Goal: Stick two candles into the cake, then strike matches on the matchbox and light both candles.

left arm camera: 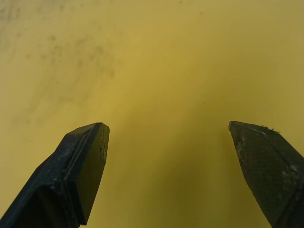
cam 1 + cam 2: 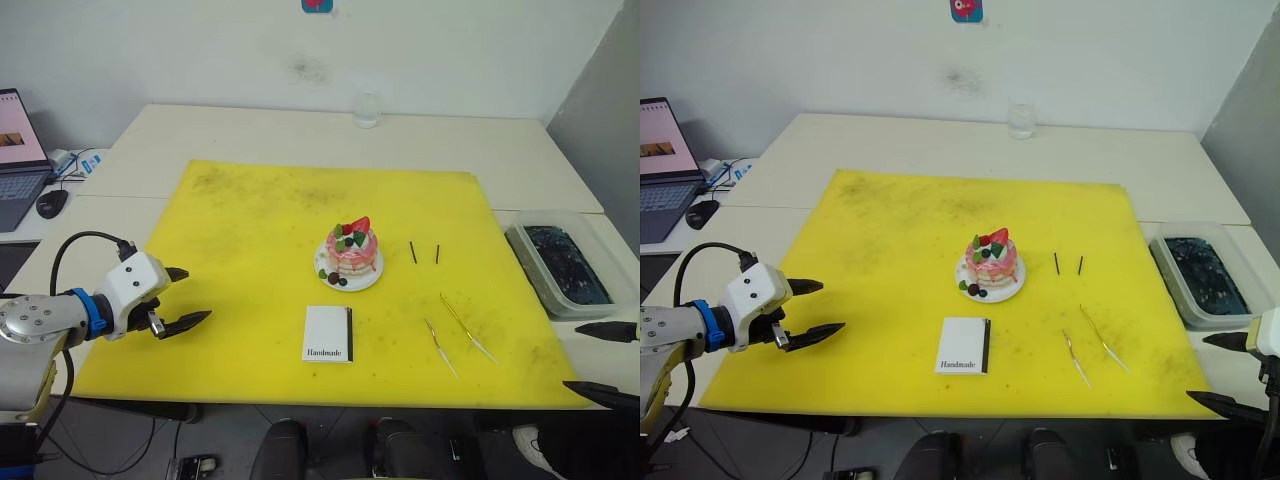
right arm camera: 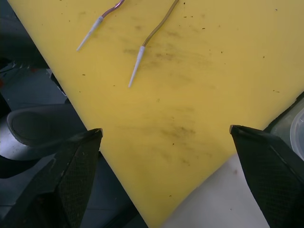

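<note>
Yellow mat (image 2: 260, 230), right tool (image 2: 605, 362) cut off at edge, fingers apart

Matchbox (image 2: 328, 333) before cake (image 2: 350, 252)

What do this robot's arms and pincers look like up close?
The left arm ends in a silver metal wrist, a blue ring and a white housing, with a black cable looping over it. The left pincer has two black tapering fingers with finely textured inner faces. The right pincer has the same black pointed fingers.
</note>
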You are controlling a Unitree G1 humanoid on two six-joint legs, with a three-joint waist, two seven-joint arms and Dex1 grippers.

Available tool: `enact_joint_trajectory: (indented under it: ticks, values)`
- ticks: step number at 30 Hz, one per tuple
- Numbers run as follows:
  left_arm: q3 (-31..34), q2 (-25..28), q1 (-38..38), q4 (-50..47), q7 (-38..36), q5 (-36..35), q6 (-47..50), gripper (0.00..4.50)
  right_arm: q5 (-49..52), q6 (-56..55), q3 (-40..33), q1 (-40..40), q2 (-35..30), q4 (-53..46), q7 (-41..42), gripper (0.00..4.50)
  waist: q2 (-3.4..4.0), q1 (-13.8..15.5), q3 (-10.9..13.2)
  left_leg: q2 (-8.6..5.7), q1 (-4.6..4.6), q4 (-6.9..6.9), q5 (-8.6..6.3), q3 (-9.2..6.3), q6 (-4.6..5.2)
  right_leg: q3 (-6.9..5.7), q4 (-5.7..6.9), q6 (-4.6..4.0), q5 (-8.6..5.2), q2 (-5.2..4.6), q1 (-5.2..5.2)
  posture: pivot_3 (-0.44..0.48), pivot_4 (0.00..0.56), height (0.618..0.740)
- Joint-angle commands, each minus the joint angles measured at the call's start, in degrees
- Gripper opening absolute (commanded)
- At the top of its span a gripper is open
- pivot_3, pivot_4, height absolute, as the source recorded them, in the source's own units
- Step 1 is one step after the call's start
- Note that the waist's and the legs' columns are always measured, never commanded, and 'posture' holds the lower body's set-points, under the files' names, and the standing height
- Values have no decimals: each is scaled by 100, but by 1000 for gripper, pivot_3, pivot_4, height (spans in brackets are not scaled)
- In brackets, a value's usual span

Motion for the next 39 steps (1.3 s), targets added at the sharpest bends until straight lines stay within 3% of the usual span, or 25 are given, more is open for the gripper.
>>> enact_joint_trajectory:
  ticks: [1,11,17,21,25,31,39]
  values:
    - [-5,56,-130,-41,-59,-75,18,4500,-28,-16,-166,-50,-10,-87,-17,4489,0,0,0,0,0,0,0,0,0,0,0,0,0,0,0,0,150,740]
    - [-238,-77,-503,156,-28,-47,52,4500,-43,46,155,-396,-110,-49,-132,4489,0,1,0,-1,0,2,0,0,0,1,1,5,3,1,1,0,150,740]
    - [-229,-39,-746,379,-620,-426,-10,4500,-66,6,439,-570,-186,20,-79,4489,0,0,0,-1,-1,4,0,0,0,1,2,27,16,4,1,0,150,740]
    - [-340,-71,-846,739,-426,-2,-529,4500,-94,-28,506,-622,-264,121,-9,4489,0,-1,0,0,0,4,0,1,0,2,3,29,17,6,0,0,150,740]
    - [-324,-201,-962,850,-394,-143,-406,4500,-94,-72,584,-810,-362,253,18,4489,0,0,0,0,-1,7,1,0,1,2,4,33,20,6,0,0,150,740]
    - [-267,-241,-665,351,-711,-627,-50,4500,-72,-32,565,-906,-209,110,-138,4489,0,-2,0,0,-1,8,0,1,0,3,4,39,23,6,1,0,150,740]
    - [-564,-195,-266,-1326,-1105,-1507,1130,4500,352,645,222,-834,307,-1011,-801,4489,1,3,-1,2,-1,9,1,-5,0,0,10,42,24,9,1,0,150,740]
